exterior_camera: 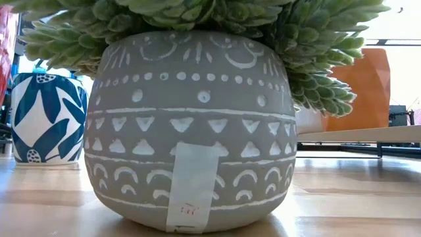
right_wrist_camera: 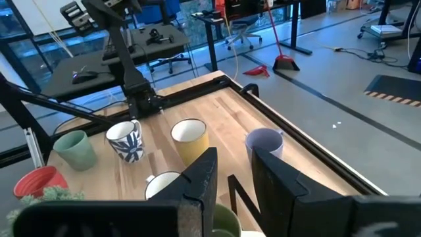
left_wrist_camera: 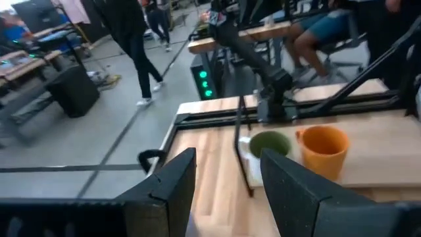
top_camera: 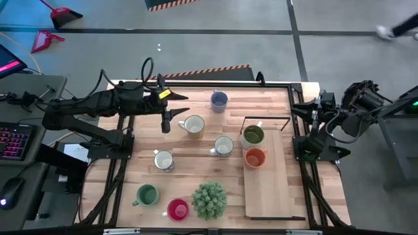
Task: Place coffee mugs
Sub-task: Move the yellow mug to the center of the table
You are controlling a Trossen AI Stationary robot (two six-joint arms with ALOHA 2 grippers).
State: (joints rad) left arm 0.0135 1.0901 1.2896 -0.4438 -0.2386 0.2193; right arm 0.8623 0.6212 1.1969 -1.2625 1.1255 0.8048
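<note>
Mugs sit spread over the bench (top_camera: 196, 104). From the left: green mug (top_camera: 147, 194), red mug (top_camera: 177, 209), two white mugs (top_camera: 163, 159), cream mug, blue-grey mug (top_camera: 219, 100), then olive mug (top_camera: 253, 135) and orange mug (top_camera: 255, 157) on the tray (top_camera: 274, 189). They look hard, smooth and breakable; grab the rim or handle. The left gripper (top_camera: 166, 122) hangs beside the cream mug (top_camera: 194, 125), fingers apart, holding nothing. The right gripper (right_wrist_camera: 230, 178) waits over the bench's right edge, fingers slightly apart, empty.
</note>
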